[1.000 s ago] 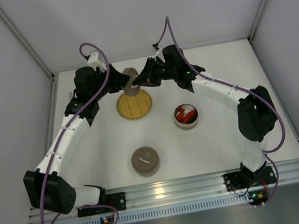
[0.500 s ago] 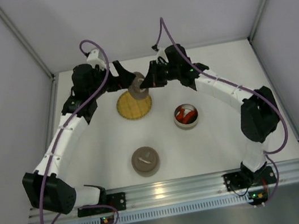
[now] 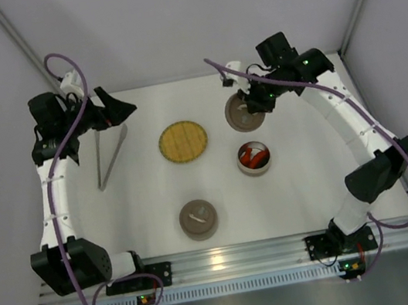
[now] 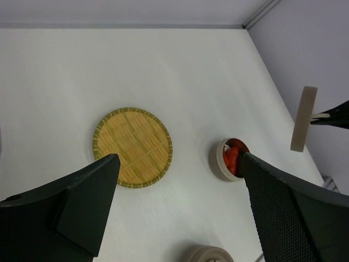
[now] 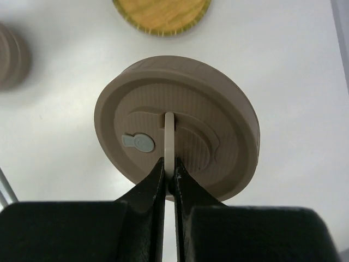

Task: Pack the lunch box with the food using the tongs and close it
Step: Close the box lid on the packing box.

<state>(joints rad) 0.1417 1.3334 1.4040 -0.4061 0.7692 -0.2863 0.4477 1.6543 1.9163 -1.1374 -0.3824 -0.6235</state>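
A pair of slim silver-grey metal tongs (image 3: 110, 157) is seen lying flat on the white surface (image 3: 311, 181) at the far left, with the two open ends pointing far and the joined tip pointing near. The jaws of the left arm (image 3: 49, 202) are spread wide high above the surface, and nothing is held between them. The tongs are not touched by them. A round yellow woven plate (image 3: 183, 141) lies bare at the far centre, well apart from the tongs. To the near right of the plate stands a round taupe lunch box (image 3: 243, 168), uncovered. The food (image 3: 252, 156) is seen inside it as red-orange pieces with a little white among them. A round taupe plastic lid (image 5: 218, 136) is held on the far right, beyond the lunch box and to the right of the plate. It is raised above the surface and is seen edge-on from the left wrist camera. The jaws of the right arm (image 3: 347, 117) are pinched narrow on the thin pale handle tab (image 5: 169, 139) that stands up from the middle of the lid. A small grey-blue valve (image 5: 139, 143) is visible on the lid to the left of the tab. A second round taupe piece (image 3: 199, 220) with a pale mark on top rests at the near centre, apart from everything else.
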